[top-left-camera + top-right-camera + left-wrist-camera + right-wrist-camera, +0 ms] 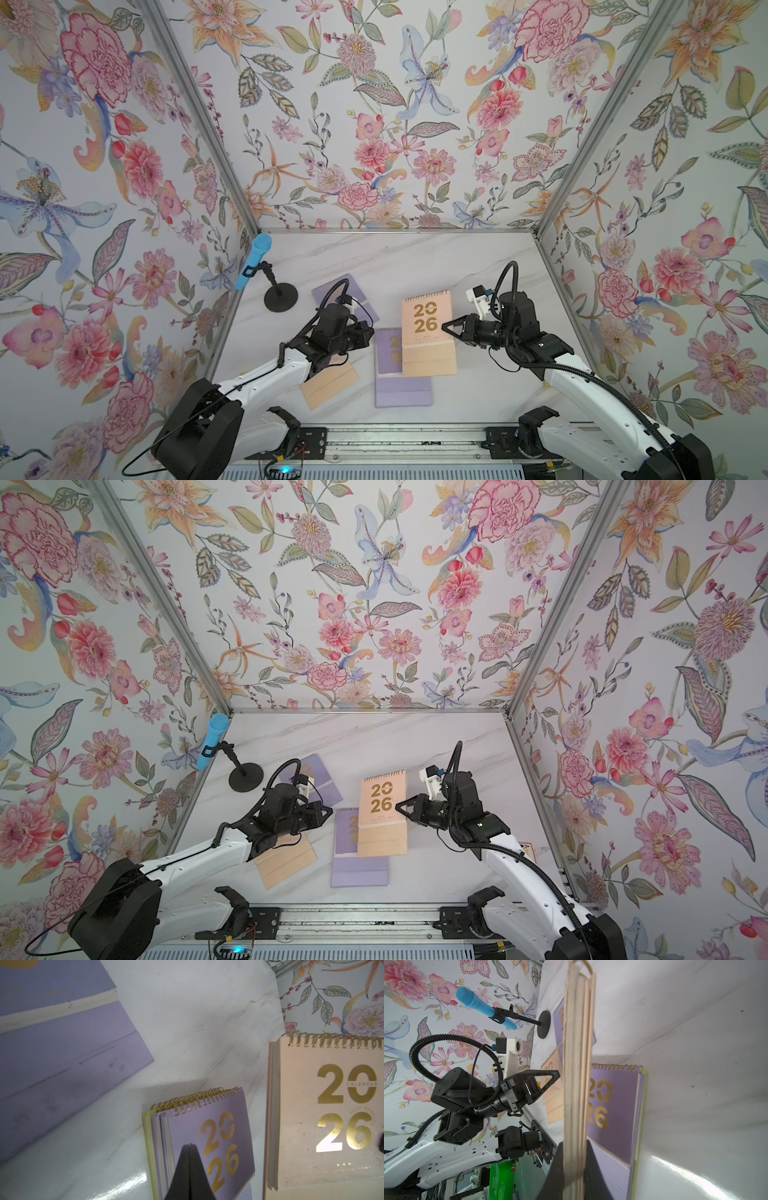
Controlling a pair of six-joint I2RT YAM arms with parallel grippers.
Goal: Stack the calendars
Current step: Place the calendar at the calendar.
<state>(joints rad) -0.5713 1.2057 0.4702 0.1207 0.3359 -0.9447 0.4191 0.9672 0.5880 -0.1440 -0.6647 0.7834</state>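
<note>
Right gripper (444, 326) clamps peach calendar (428, 336) edge; left gripper (370, 331) closed, hovering.

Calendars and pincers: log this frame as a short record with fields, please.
right pincer: shut on the peach calendar, gripping its side edge
held calendar position: overlaps the lavender-topped stack in both top views
left pincer: shut, empty, tips by the stack; contact unclear
stack layers: lavender covers above a yellow one
loose calendars: peach one under the left arm; lavender one farther back
other: blue microphone on a stand
</note>
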